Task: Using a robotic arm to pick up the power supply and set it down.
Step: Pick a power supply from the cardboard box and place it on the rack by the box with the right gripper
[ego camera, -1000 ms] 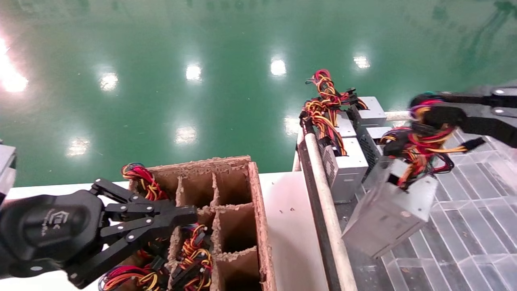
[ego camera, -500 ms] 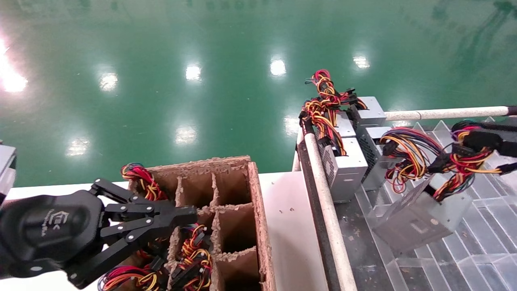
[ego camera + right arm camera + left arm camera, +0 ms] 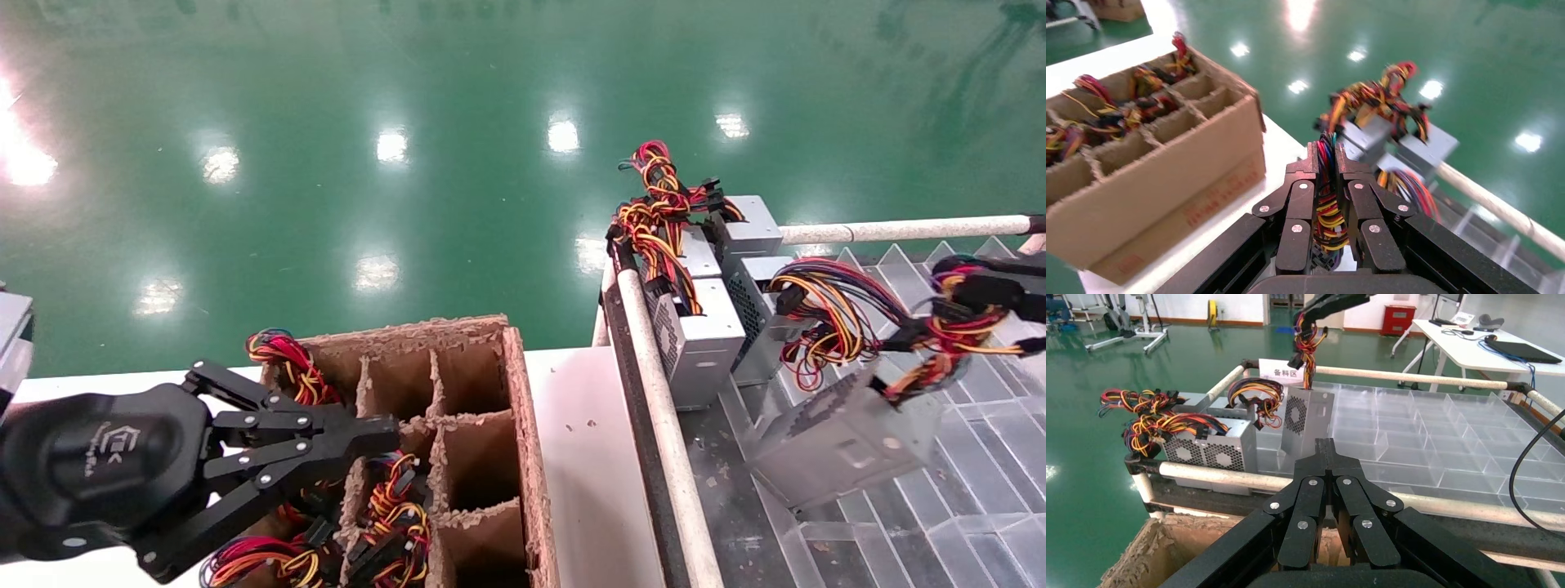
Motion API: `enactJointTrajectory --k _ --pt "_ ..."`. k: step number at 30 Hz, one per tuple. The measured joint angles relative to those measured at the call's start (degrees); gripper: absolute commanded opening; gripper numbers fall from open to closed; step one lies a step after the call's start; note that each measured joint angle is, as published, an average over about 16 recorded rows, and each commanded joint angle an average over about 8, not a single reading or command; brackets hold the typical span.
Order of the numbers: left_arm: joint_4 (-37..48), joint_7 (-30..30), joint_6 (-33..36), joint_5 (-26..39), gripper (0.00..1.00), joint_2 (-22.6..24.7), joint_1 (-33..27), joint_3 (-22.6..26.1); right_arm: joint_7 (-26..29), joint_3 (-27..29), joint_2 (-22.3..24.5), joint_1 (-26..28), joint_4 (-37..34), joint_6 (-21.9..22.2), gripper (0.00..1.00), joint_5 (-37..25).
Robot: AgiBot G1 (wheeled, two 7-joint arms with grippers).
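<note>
The power supply, a silver-grey perforated box, hangs tilted over the clear divided tray on the right. Its lower end is down among the dividers; whether it touches them I cannot tell. My right gripper is shut on its bunch of red, yellow and black wires, which fills the gap between the fingers. The left wrist view shows the box dangling from that bundle. The robotic arm on my left ends in the left gripper, shut and empty, hovering over the cardboard box.
A cardboard divider box holds wired units in its left cells. Other silver units stand by the white pipe rail. One unit has a long purple-red-yellow wire loop, close to the hanging box.
My right gripper carried the power supply to the right and down, from near the rail to over the tray. The box now lies lower and flatter. The left arm stayed still.
</note>
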Motion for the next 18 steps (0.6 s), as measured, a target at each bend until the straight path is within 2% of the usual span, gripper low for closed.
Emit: enactJointTrajectory --k 18 --pt "0.00 0.00 0.00 0.00 0.00 0.00 0.00 0.00 -4.66 0.39 -5.20 3.64 -10.71 -3.65 0.00 -5.49"
